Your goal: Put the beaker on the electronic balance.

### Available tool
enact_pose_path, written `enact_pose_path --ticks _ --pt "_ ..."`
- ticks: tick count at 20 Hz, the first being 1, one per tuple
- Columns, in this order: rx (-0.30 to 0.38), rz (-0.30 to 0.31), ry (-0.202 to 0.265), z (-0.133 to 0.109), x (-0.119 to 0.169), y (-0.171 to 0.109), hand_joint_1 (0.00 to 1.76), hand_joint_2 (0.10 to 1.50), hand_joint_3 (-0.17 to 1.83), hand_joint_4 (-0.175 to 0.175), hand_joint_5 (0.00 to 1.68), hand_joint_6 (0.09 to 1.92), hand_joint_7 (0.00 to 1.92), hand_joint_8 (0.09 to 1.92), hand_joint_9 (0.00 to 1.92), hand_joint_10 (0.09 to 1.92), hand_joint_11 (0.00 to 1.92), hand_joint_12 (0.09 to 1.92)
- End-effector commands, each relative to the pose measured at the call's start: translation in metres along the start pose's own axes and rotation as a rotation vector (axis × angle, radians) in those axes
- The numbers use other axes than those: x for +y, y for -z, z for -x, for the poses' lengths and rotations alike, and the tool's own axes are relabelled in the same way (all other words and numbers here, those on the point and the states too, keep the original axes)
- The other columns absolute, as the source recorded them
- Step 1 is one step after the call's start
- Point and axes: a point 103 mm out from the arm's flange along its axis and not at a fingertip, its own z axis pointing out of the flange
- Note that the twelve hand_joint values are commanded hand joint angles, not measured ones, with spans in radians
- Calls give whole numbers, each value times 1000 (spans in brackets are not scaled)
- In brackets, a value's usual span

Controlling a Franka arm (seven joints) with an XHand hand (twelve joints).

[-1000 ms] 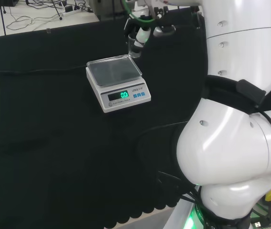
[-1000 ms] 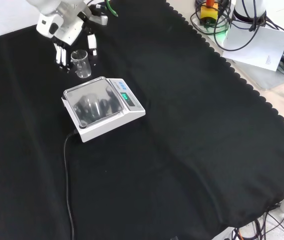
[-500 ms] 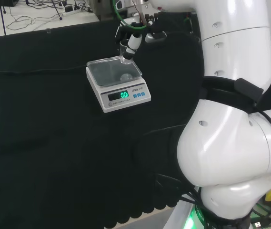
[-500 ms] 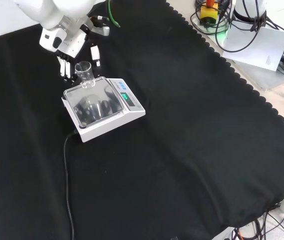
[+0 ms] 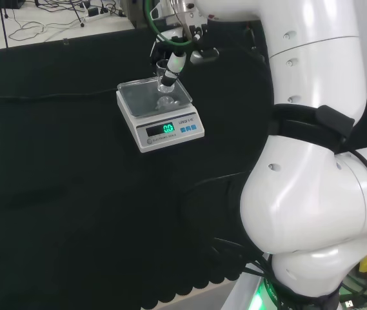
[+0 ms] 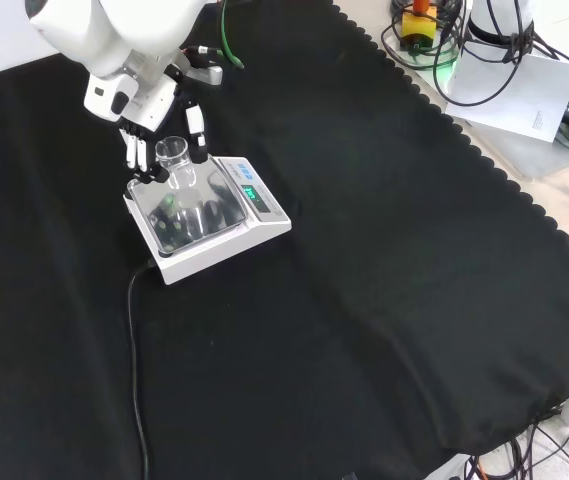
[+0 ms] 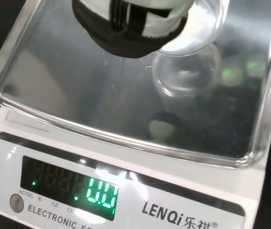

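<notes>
Clear beaker (image 6: 175,160) hard to make out, pinched between fingers of hand (image 6: 144,105). Over balance (image 6: 204,218) pan. Contact with pan unclear.

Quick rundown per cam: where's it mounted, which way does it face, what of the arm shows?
Head: behind and above the base, facing over the white arm links toward the white electronic balance.
Front: opposite side, looking down; the black and white hand enters from the top, around the clear glass beaker.
Wrist: at the palm, facing the pan.
All share balance and beaker.

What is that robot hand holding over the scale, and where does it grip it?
The hand holds a small clear beaker, fingers curled round its side wall, above the scale.
</notes>
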Motion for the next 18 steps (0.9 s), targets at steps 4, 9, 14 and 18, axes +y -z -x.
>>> enact_pose_path --ticks 4,9,14,18 --pt "10 1 13 -5 6 -7 1359 1169 -1 -175 815 1230 709 1271 990 1172 1060 837" --pt "7 -2 11 -7 7 -10 1360 1168 -1 -175 816 1229 710 1269 991 1171 1060 837" --pt "2 -1 13 -8 7 -12 1360 1168 -1 -175 817 1228 712 1268 991 1170 1059 837" --pt "-6 1 15 -10 7 -17 1359 1168 0 -175 816 1228 711 1271 991 1168 1062 839"
